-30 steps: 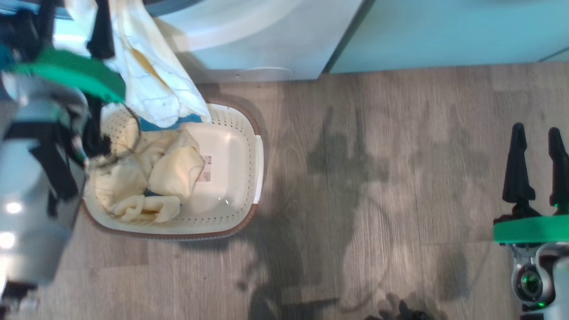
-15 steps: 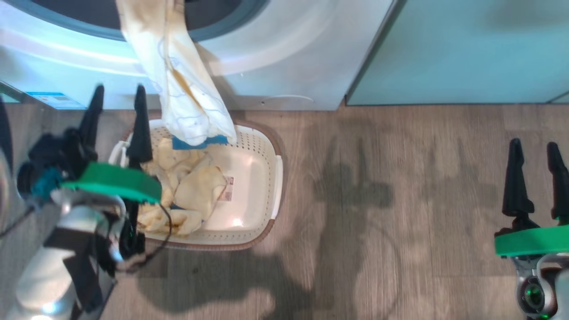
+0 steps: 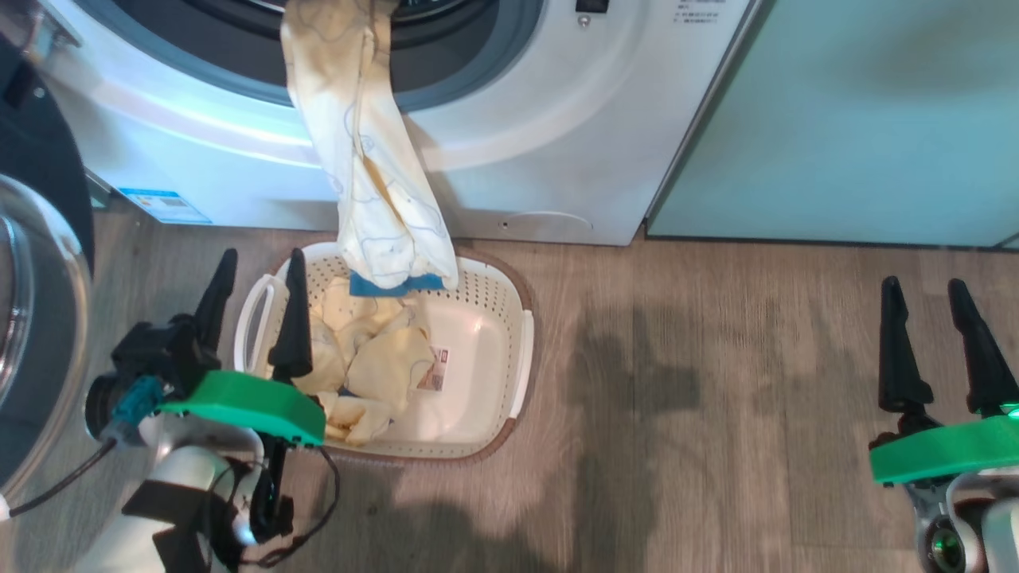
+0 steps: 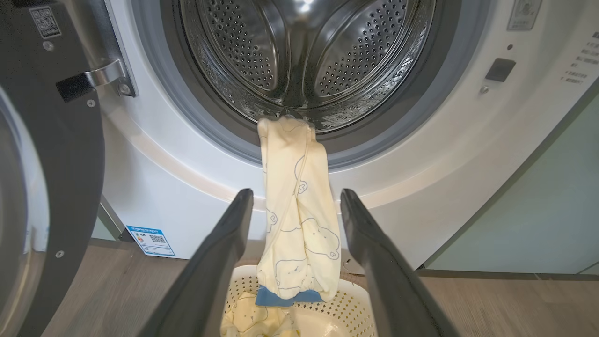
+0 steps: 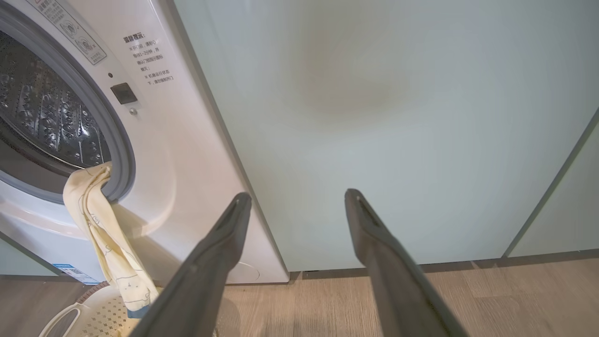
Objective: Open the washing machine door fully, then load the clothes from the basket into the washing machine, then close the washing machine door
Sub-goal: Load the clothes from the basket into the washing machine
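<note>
One of the clothes, a pale yellow garment (image 3: 374, 175) with faint blue bear outlines and a blue cuff, hangs out of the washing machine (image 3: 573, 119). Its top end is draped over the grey rim into the steel drum (image 4: 299, 51). Its long axis runs straight down the white front, and the blue cuff points down, reaching the back rim of the basket (image 3: 521, 350). The other yellow clothes (image 3: 374, 362) lie crumpled in the left half of the basket, leaving the label sticker (image 3: 434, 372) bare on its floor. The basket stands on the wooden floor (image 3: 716, 414) just before the machine. The washing machine door (image 4: 51, 164) stands swung open at the left. The left claw (image 3: 263, 253) is spread and empty over the basket's left handle, its fingers pointing at the machine. The right claw (image 3: 922, 282) is spread and empty over the floor, well to the right, facing the pale green cabinet (image 3: 860, 119).
</note>
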Robot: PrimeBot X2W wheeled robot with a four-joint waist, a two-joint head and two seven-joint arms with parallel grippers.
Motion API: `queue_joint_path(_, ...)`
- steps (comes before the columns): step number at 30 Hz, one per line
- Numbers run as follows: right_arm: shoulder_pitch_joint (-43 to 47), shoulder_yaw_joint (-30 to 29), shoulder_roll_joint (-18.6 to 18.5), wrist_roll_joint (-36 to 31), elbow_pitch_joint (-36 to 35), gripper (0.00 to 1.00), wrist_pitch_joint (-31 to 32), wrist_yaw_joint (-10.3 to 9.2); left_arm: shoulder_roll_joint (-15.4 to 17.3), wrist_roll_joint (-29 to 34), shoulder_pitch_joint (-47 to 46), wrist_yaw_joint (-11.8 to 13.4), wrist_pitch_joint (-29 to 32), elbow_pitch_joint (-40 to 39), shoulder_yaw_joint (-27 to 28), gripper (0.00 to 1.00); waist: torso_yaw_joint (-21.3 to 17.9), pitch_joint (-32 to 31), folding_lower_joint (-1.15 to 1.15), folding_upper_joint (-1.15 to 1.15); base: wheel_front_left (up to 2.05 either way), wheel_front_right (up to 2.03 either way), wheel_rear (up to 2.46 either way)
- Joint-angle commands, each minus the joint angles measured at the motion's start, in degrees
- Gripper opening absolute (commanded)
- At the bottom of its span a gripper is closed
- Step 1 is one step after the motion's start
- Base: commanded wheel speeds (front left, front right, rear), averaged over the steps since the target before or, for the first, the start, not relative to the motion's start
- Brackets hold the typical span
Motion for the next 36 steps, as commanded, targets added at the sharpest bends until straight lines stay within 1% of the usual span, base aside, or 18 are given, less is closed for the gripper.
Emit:
queue_joint_path(1, 0.1, 1.4, -0.9, -0.5, -2.0, 1.00, 0.2, 0.21, 1.0, -0.6, -0.5, 0.2, 0.0, -1.6, 2.0, 1.00, 0.4, -0.8, 0.00, 0.00, 0.00, 0.00, 0.00)
queue_joint_path(8, 1.2, 1.8, -0.7, -0.7, -2.1, 1.00, 1.0, 0.21, 0.4, -1.0, 0.7, -0.1, 0.0, -0.5, 1.0, 1.00, 0.8, -2.9, 0.00, 0.00, 0.00, 0.00, 0.00)
queue_joint_path(22, 2.4, 2.0, -0.8, -0.7, -2.9, 1.00, 1.8, 0.21, -0.1, -1.5, 1.1, -0.3, -0.1, 0.5, 0.3, 1.00, 1.4, -4.3, 0.00, 0.00, 0.00, 0.00, 0.00)
queue_joint_path(28, 2.5, 2.2, -0.9, -0.8, -3.4, 1.00, 2.1, 0.21, -0.2, -1.8, 0.8, -0.4, -0.2, 1.0, 0.2, 1.00, 1.3, -3.9, 0.00, 0.00, 0.00, 0.00, 0.00)
queue_joint_path(36, 1.6, 2.7, -0.9, -0.6, -3.8, 1.00, 2.1, 0.21, -0.3, -2.5, -1.1, -0.9, 0.3, 2.5, 0.2, 1.00, 0.7, -1.8, 0.00, 0.00, 0.00, 0.00, 0.00)
